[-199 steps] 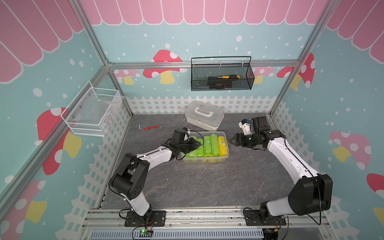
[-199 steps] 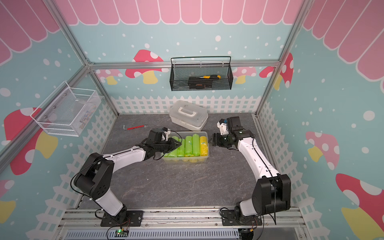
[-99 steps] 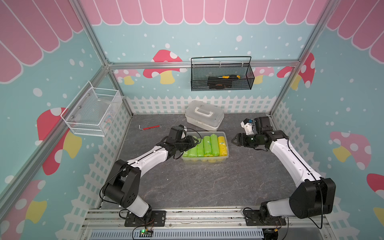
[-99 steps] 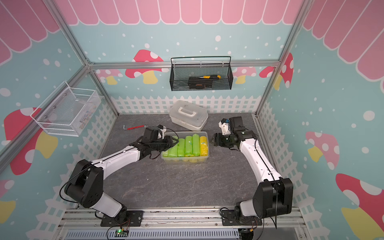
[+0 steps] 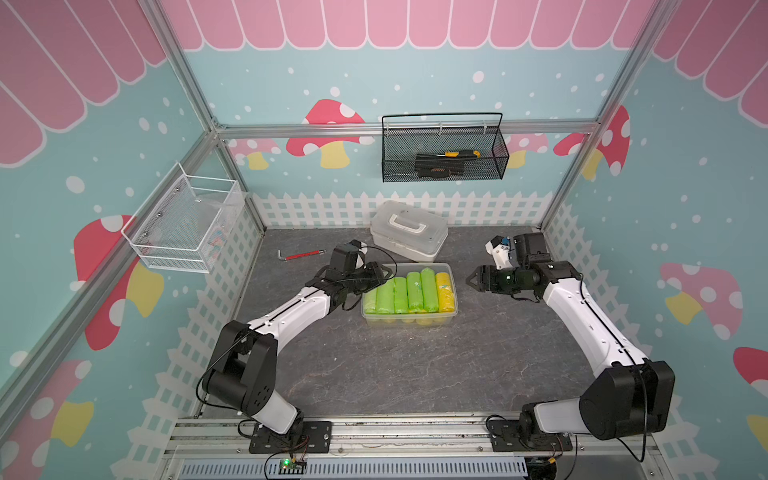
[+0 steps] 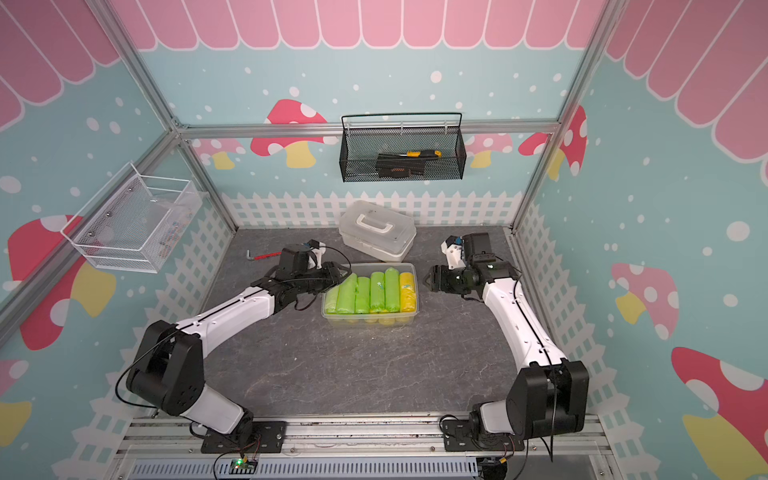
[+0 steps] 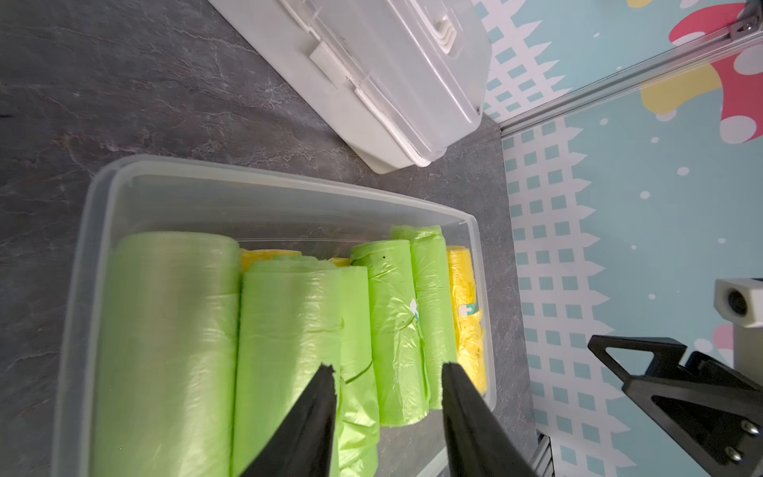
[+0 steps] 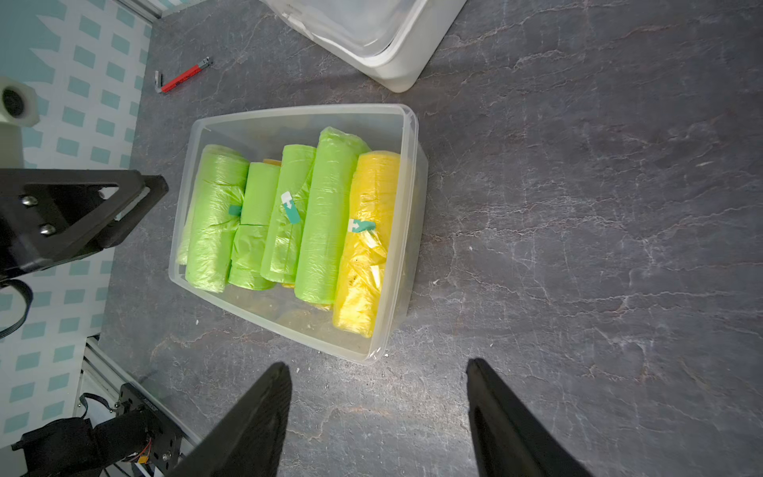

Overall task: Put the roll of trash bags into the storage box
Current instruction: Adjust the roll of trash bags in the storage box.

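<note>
left gripper [image 7: 387,366]: parted, empty, over green rolls [image 7: 285,330] | right gripper [image 8: 377,363]: wide apart, empty | storage box [image 8: 297,110]: lower yellow rolls [image 7: 268,255] mostly hidden

The grey tabletop [image 5: 374,365] bears storage box [image 5: 407,322], white case [image 5: 409,232], hex key [image 5: 301,254].

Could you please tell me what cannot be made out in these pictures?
- Lower layer of rolls in the storage box: left wrist view, mostly covered by the green rolls.
- White case contents: both top views, hidden by its lid.
- Tools in the black mesh basket: both top views, too small, behind mesh.
</note>
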Robot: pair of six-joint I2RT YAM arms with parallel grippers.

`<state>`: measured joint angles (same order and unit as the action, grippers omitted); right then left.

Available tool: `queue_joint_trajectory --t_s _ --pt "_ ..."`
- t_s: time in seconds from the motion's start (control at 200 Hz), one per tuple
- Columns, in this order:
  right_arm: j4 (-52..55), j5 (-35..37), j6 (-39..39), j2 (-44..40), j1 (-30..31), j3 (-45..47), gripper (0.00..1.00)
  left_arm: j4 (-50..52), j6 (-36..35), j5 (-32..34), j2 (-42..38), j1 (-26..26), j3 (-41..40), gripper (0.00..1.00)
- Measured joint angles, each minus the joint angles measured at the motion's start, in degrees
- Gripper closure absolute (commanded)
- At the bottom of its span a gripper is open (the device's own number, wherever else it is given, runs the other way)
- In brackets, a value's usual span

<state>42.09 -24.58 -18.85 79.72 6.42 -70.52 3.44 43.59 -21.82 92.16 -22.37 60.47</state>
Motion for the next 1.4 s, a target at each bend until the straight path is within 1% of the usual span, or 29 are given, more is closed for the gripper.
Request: queue_joint_trajectory --t_s 0.17,0.41,0.615,0.991,1.401 --pt "0.0 -0.39 0.26 0.0 -0.33 0.94 0.31 -3.96 0.68 -2.38 5.07 0.02 0.07 0.63" --pt "0.09 -0.55 0.44 -0.07 -0.85 1.7 0.31 -7.91 1.22 -3.28 7.5 -0.04 0.33 0.64" --pt "0.13 -0.76 0.46 -1.01 -1.6 1.88 0.31 -10.54 1.27 -3.19 7.23 -0.04 -1.36 0.65" --pt "0.15 -0.98 0.66 -1.16 -2.27 1.9 0.31 -14.84 2.34 -0.81 5.62 -0.9 -5.07 0.65" --pt "0.17 -1.18 0.85 -1.42 -3.13 2.27 0.31 -17.25 2.95 -0.7 5.7 -0.92 -6.23 0.65"
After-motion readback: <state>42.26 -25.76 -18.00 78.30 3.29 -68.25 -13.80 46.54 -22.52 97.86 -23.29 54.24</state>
